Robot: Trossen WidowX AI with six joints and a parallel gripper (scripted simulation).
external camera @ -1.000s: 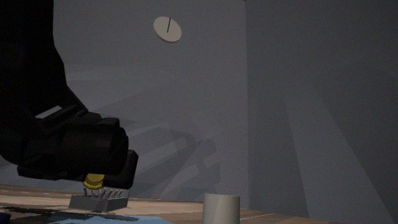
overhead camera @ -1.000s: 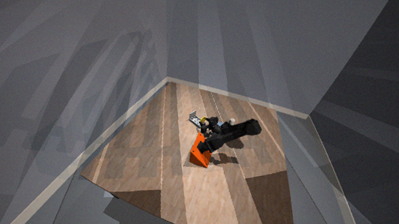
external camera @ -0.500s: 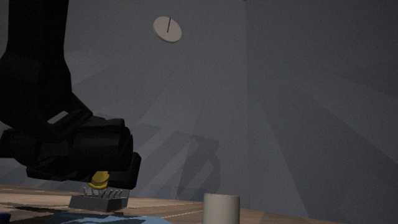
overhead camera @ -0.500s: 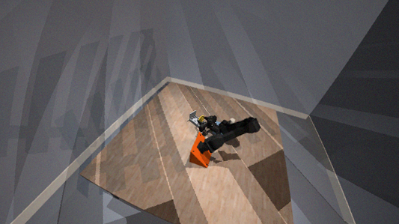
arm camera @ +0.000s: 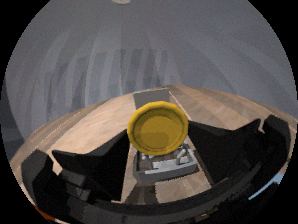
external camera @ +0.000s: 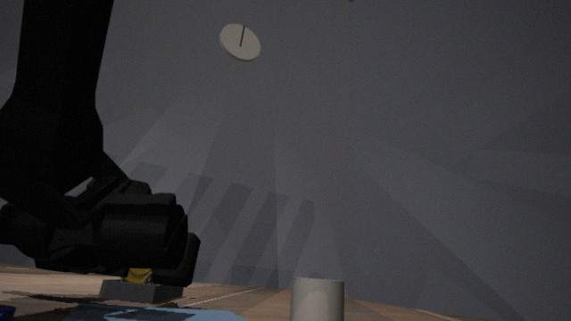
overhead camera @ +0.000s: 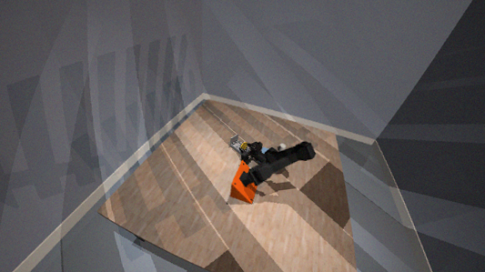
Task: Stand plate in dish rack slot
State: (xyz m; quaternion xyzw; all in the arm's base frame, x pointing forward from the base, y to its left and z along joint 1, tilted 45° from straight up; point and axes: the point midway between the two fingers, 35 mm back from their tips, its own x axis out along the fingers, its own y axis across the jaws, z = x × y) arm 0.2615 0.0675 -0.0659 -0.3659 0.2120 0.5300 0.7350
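While the claw [arm camera: 157, 137] grips the yellow plate [arm camera: 157, 128] just above the dish rack [arm camera: 166, 164], the plate could miss a slot and tip over.

glossy yellow plate [arm camera: 157, 128], matt wood-grain floor [overhead camera: 277, 242]

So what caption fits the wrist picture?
Gripper holding yellow plate upright above the grey rack.

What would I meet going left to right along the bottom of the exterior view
Dark arm with its claw shut on the yellow plate → grey dish rack beneath it → pale cylinder standing on the wooden floor.
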